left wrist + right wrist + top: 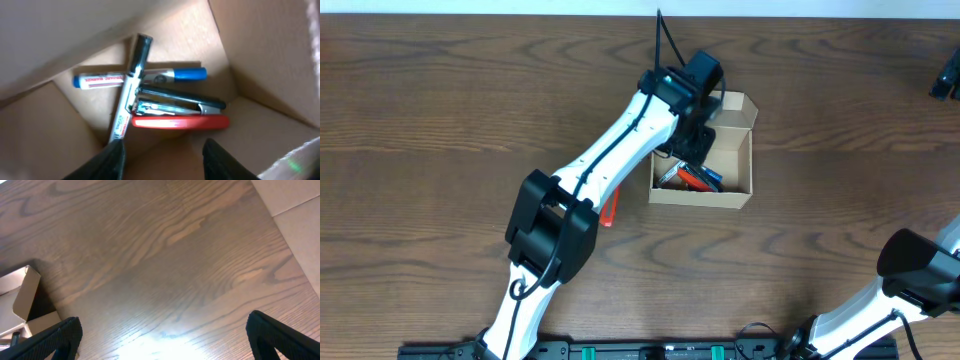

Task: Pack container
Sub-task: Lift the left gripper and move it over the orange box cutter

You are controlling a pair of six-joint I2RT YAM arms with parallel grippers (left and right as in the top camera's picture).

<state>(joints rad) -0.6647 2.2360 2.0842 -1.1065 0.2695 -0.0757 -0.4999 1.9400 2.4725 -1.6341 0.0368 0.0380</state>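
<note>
The container, a small tan cardboard box (725, 198) with its flap lid open, sits at the table's middle back. Inside it lie a blue marker (165, 76), a black-capped marker (131, 87) crossing over it, a black and silver clip-like tool (180, 104) and a red one (181, 122). My left gripper (162, 162) is open and empty, just above the box contents, its left finger close to the black marker's end. My right gripper (165, 337) is open and empty over bare table. The box corner shows in the right wrist view (22, 297).
An orange-red object (611, 208) lies on the table left of the box, partly under my left arm. A dark object (947, 78) sits at the far right edge. The table is dark wood.
</note>
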